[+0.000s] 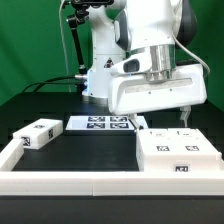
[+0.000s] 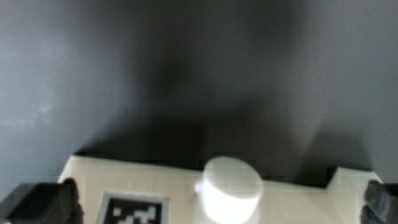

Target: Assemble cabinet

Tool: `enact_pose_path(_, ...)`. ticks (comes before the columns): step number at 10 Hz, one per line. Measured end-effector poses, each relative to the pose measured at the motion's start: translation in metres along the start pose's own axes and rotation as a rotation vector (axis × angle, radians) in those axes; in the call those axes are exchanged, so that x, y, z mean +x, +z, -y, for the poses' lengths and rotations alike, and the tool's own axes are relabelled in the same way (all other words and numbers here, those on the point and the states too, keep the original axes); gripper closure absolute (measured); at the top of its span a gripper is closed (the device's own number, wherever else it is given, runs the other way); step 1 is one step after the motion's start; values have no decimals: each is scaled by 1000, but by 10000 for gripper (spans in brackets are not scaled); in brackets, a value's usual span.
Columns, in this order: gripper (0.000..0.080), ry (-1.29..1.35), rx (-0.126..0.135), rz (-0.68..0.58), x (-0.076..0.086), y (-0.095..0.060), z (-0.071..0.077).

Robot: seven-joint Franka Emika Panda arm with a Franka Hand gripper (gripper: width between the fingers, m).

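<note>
The cabinet (image 1: 178, 156), a large white box with marker tags, lies at the front on the exterior view's right. My gripper (image 1: 170, 124) reaches down just behind its back edge. In the wrist view the gripper (image 2: 210, 206) is open wide, with the dark fingertips (image 2: 39, 205) at the two lower corners. Between them lies the cabinet's back face with a tag (image 2: 134, 210) and a round white peg (image 2: 231, 186) standing out. The jaws hold nothing. A smaller white tagged block (image 1: 38, 134) lies apart on the exterior view's left.
The marker board (image 1: 100, 124) lies flat behind, between the block and the cabinet. A long white border rail (image 1: 70, 183) runs along the front and up the left side. The arm's base (image 1: 100, 75) stands at the back.
</note>
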State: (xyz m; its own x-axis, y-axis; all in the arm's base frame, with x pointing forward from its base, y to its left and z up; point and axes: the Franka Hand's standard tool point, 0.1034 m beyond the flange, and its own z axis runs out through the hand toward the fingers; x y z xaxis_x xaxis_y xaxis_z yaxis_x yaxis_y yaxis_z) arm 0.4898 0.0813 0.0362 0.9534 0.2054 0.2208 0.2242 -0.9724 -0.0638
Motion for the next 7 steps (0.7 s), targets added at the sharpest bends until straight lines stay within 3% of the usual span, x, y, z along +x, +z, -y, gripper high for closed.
enact_pose_path(5, 2, -8, -1, -1, 0, -2, 0)
enact_pose_path(7, 2, 99, -3, 16, -7, 0, -2)
